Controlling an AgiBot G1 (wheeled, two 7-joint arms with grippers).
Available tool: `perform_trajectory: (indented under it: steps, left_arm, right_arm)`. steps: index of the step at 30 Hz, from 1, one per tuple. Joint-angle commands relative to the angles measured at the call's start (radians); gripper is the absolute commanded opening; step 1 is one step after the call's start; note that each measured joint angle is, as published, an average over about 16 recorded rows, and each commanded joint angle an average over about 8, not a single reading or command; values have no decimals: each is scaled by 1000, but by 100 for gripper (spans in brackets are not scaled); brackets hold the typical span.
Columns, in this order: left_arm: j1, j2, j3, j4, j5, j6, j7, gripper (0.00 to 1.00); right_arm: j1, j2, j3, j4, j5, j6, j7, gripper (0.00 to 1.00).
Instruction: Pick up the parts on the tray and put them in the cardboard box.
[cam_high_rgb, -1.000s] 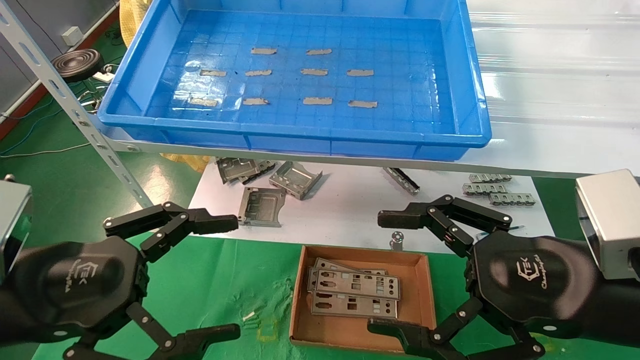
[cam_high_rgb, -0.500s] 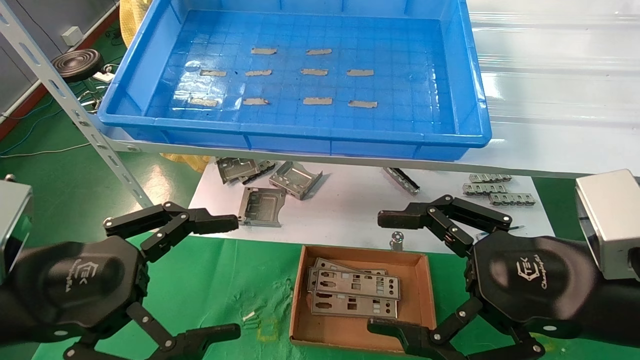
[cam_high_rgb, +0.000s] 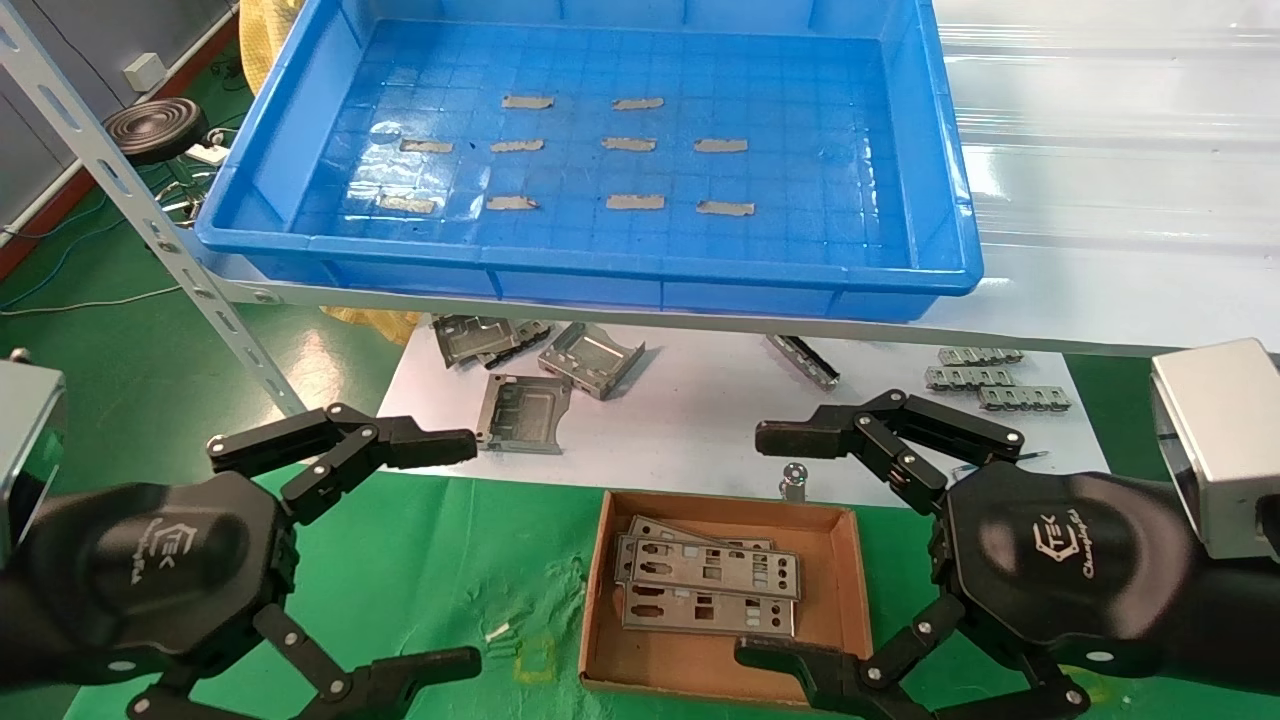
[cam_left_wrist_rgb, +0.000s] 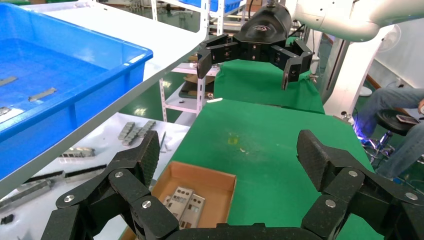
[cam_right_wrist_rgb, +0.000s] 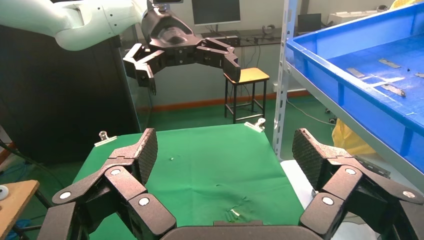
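The blue tray (cam_high_rgb: 590, 262) sits on the raised shelf and holds only grey tape strips (cam_high_rgb: 634, 201); no parts lie in it. Silver plates (cam_high_rgb: 710, 570) are stacked overlapping in the cardboard box (cam_high_rgb: 850, 590) on the green cloth. My left gripper (cam_high_rgb: 462, 552) hangs open to the left of the box with nothing between its fingers. On the box's right, my right gripper (cam_high_rgb: 760, 546) is open and empty too. The left wrist view shows the box (cam_left_wrist_rgb: 205, 175) with plates (cam_left_wrist_rgb: 182, 205) beyond the open left gripper (cam_left_wrist_rgb: 228, 150). The right gripper (cam_right_wrist_rgb: 225, 147) faces bare green cloth.
Folded grey brackets (cam_high_rgb: 585, 358) and toothed strips (cam_high_rgb: 985, 375) lie on a white sheet (cam_high_rgb: 700, 430) under the shelf, behind the box. A slanted perforated shelf upright (cam_high_rgb: 150, 225) stands at the left. A small round metal piece (cam_high_rgb: 795, 473) lies just behind the box.
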Motion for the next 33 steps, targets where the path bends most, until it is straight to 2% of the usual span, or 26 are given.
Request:
perform_trajectory:
  steps: [1,33]
  left_arm:
    - [0,0,0,0,0,0,0,100]
    - [0,0,0,0,0,0,0,100]
  right_arm:
    - [0,0,0,0,0,0,0,100]
    - [0,0,0,0,0,0,0,100]
